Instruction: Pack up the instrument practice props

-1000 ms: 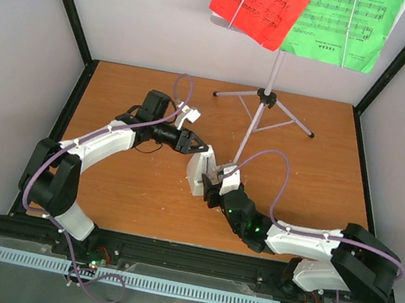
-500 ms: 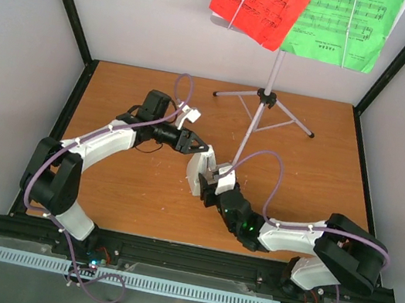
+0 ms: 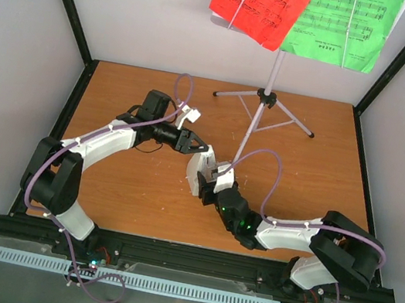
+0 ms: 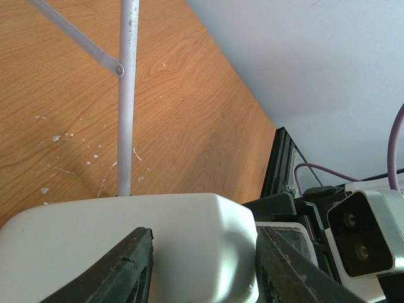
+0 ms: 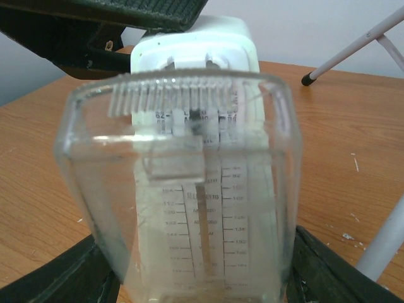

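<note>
The white metronome [image 3: 199, 168] stands mid-table. My left gripper [image 3: 199, 151] is shut on its upper body; in the left wrist view [image 4: 202, 252] the white body [image 4: 126, 240] fills the space between the dark fingers. My right gripper [image 3: 214, 187] is shut on the metronome's clear cover [image 5: 189, 189], held against the scale face, with the white top [image 5: 196, 44] showing above it. The music stand's silver tripod [image 3: 265, 96] stands at the back. The red page [image 3: 260, 1] and the green page [image 3: 343, 23] sit on its desk.
A tripod leg [image 4: 128, 95] runs down just behind the metronome. Two more legs [image 5: 353, 47] show to the right of the cover. Black frame rails [image 3: 63, 119] and white walls bound the wooden table [image 3: 318, 164].
My right arm has shifted a little left and forward, bringing the clear cover closer onto the metronome. My left arm and the metronome have stayed put.
</note>
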Controlling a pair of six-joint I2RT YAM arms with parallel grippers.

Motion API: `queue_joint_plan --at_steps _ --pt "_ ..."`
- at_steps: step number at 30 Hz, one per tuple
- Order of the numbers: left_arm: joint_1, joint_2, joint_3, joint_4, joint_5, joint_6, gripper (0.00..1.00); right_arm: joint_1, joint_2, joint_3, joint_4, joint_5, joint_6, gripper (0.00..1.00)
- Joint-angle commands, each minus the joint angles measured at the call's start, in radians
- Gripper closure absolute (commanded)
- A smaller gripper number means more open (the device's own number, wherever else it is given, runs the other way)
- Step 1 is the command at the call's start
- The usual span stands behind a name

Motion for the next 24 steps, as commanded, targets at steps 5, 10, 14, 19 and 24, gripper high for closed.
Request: queue_joint_plan --at_steps 5,10,14,19,24 --pt "0.005 0.039 0.005 -0.031 -0.06 0.037 0.54 0.009 0.03 0.034 -0.075 0.001 0.018 0.4" --pt "0.006 0.039 0.005 -0.031 -0.059 0.036 0.54 0.01 0.039 0.048 -0.116 -0.003 0.028 0.39" --pt "0.005 0.04 0.005 -0.031 -0.054 0.035 0.54 0.007 0.049 0.061 -0.135 -0.007 0.032 0.39" --pt "0.005 0.04 0.004 -0.031 -0.052 0.035 0.54 -0.001 0.063 0.076 -0.161 -0.017 0.049 0.37" --pt "0.005 0.041 0.003 -0.031 -0.049 0.035 0.55 -0.009 0.071 0.09 -0.176 -0.025 0.051 0.31"
